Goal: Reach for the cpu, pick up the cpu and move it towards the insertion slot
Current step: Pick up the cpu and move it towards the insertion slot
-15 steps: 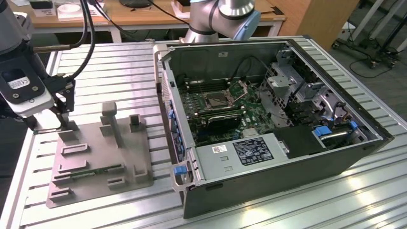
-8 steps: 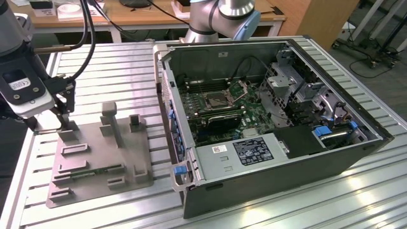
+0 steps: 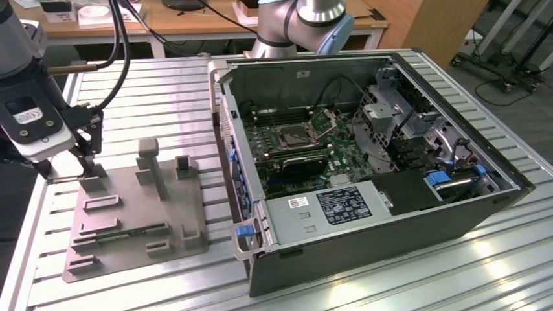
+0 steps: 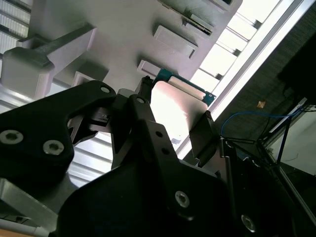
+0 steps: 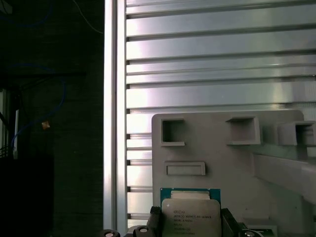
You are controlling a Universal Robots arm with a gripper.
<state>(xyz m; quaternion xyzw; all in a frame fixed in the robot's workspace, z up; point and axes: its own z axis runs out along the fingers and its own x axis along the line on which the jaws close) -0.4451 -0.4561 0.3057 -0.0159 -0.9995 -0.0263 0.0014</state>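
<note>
In both wrist views the cpu point(image 5: 190, 215) point(image 4: 173, 106), a small square chip with a silvery top and a green rim, lies between my black fingers point(image 5: 156, 220). One finger stands against each of two opposite edges. My gripper point(image 5: 191, 223) point(image 4: 175, 111) looks shut on the cpu, right over the grey plastic tray point(image 5: 217, 163). In the exterior view the gripper point(image 3: 66, 170) is down at the tray's point(image 3: 177, 220) far corner on the exterior view's left. The insertion slot point(image 3: 292, 136), a metal-framed socket with its flap up, sits on the green board inside the open computer case.
The open computer case point(image 3: 372, 214) stands on the exterior view's right of the ribbed metal table point(image 3: 432, 272). The tray carries upright posts point(image 3: 149, 159) and a slim green memory stick point(image 3: 129, 232). Cables point(image 3: 116, 52) hang near the arm. The table edge point(image 5: 114, 123) is close beside the tray.
</note>
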